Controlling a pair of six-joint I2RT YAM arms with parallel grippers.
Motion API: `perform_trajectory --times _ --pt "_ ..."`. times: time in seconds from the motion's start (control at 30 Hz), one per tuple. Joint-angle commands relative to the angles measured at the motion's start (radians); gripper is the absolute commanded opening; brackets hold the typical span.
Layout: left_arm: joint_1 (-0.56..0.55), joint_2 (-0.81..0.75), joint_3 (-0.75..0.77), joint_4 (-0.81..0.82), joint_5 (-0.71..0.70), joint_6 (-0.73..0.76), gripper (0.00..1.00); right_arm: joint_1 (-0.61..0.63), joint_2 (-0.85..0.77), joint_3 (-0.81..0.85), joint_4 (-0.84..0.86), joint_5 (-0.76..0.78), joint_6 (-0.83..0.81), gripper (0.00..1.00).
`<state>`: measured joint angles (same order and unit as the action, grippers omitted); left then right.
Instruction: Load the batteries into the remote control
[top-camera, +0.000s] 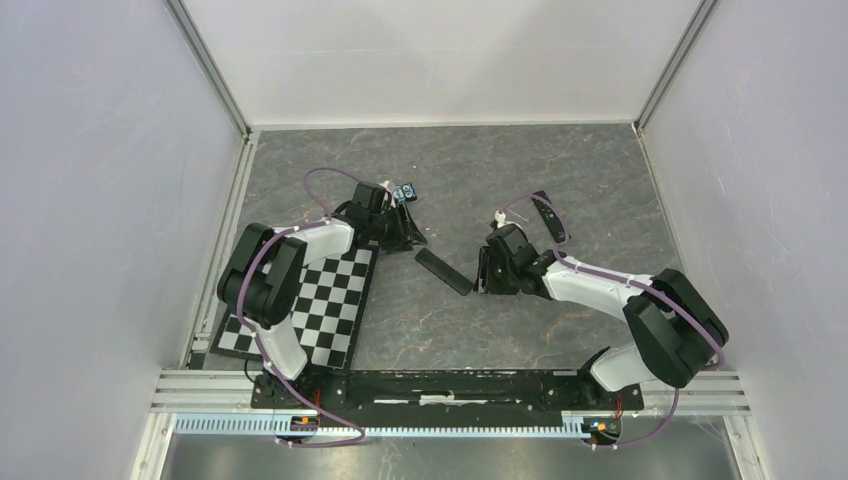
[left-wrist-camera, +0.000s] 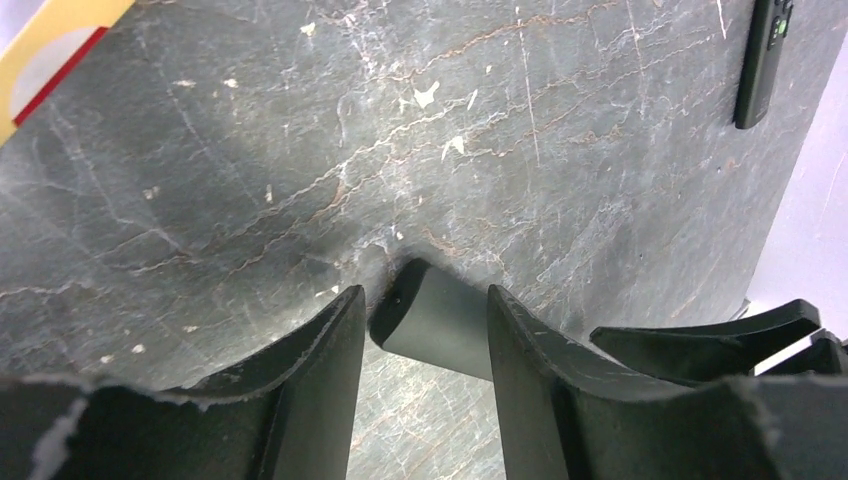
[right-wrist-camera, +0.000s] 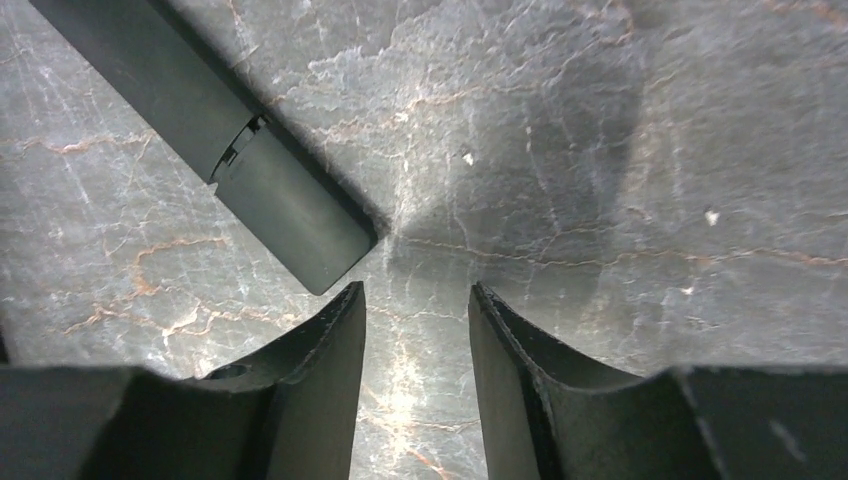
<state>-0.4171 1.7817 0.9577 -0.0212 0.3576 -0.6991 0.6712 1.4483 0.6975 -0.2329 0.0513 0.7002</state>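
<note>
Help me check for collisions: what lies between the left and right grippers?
The black remote lies between the left gripper and the right gripper, as the top view shows.

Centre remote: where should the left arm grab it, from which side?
Take the remote across its narrow width, at the end under the left gripper, coming down at a slant. It lies flat, its long sides are parallel, and those open fingers straddle that end.
</note>
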Motion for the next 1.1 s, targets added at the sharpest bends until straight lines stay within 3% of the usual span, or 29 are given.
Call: perform_trajectory --times 0.0,0.67,1.07 --pt "-0.014 0.023 0.013 0.063 0.000 0.040 0.53 -0.004 0.002 -0.018 0.065 -0.083 0.084 0.46" --pt "-0.031 0.050 0.006 0.032 0.012 0.054 0.48 -0.033 0.035 -0.086 0.217 -0.157 0.206 0.39" --pt "-0.040 0.037 -0.059 0.036 0.017 0.053 0.39 -0.033 0.060 -0.116 0.283 -0.182 0.240 0.29"
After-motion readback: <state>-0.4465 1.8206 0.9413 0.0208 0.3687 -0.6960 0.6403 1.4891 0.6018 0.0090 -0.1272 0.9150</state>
